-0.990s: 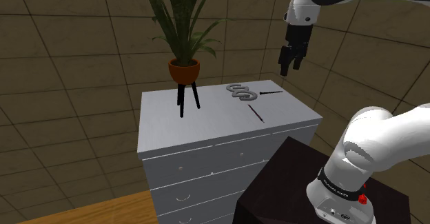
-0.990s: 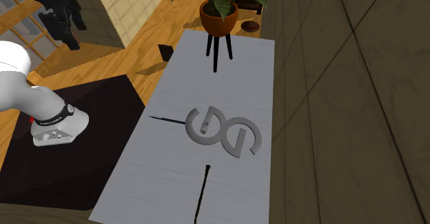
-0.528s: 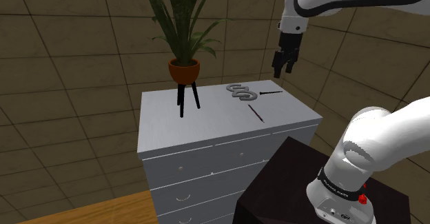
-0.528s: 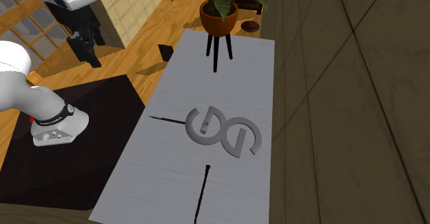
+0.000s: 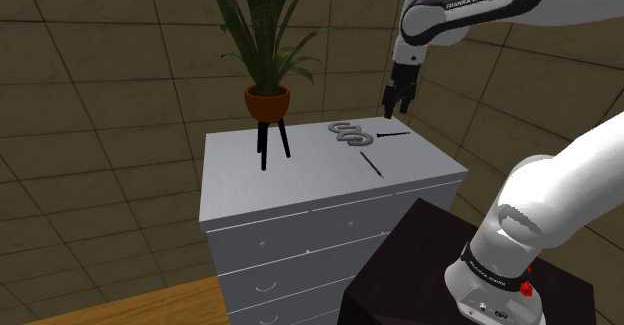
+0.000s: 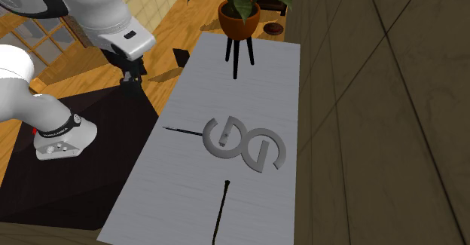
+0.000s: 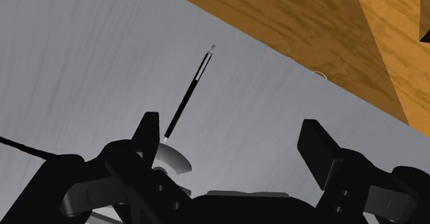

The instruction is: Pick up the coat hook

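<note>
Above the near edge of the grey dresser top (image 5: 300, 178), the black gripper (image 5: 395, 110) hangs clear of the surface, touching nothing. In the wrist view its two fingers (image 7: 317, 147) stand well apart with bare dresser top between them; the gripper (image 7: 231, 136) is released and empty. From the second exterior view the gripper (image 6: 133, 81) seems off to the side of the dresser (image 6: 248, 78), against the wooden floor.

Item count:
- Coat hook (image 5: 347, 132): one. A grey, S-shaped piece lying flat on the dresser, below the gripper and apart from it. In the wrist view a curved part of it (image 7: 172, 160) shows low down, just beside the inner face of one finger; contact is not seen. Full outline is plain in the second exterior view (image 6: 245, 143).
- Thin black rods: two. One rod (image 5: 393, 133) lies nearly under the gripper, its end pointing at the hook. The other rod (image 5: 372, 164) lies further from the gripper, beyond the hook, and appears at the left edge in the wrist view (image 7: 188, 98).
- Potted plant (image 5: 268, 101): one, in a brown pot on black legs, at the dresser end well away from the gripper.
</note>
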Controlling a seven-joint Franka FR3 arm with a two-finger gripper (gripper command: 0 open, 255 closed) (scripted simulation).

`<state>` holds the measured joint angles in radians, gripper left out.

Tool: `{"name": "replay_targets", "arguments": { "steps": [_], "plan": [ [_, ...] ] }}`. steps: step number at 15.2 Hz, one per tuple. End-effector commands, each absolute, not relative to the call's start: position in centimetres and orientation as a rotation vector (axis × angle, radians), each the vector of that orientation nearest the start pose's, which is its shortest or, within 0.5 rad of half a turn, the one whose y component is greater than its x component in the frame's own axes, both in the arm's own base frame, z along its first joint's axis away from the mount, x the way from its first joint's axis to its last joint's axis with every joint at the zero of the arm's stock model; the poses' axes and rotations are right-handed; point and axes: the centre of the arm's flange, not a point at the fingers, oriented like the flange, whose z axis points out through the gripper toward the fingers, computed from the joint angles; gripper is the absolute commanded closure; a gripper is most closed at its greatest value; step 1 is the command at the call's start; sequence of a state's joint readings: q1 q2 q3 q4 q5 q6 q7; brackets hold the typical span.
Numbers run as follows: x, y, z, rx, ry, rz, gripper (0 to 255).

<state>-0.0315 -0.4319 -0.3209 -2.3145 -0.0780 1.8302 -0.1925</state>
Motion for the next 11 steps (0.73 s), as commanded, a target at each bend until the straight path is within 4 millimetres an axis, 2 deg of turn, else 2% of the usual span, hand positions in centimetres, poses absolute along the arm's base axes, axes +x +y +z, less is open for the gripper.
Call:
{"name": "replay_targets", "arguments": {
  "steps": [1,11],
  "plan": [
    [40.3,-18.1,47.9,-3.048,0.16,0.078,0],
    [47.7,-26.7,39.8,-2.97,0.159,0.068,0]
  ]
}}
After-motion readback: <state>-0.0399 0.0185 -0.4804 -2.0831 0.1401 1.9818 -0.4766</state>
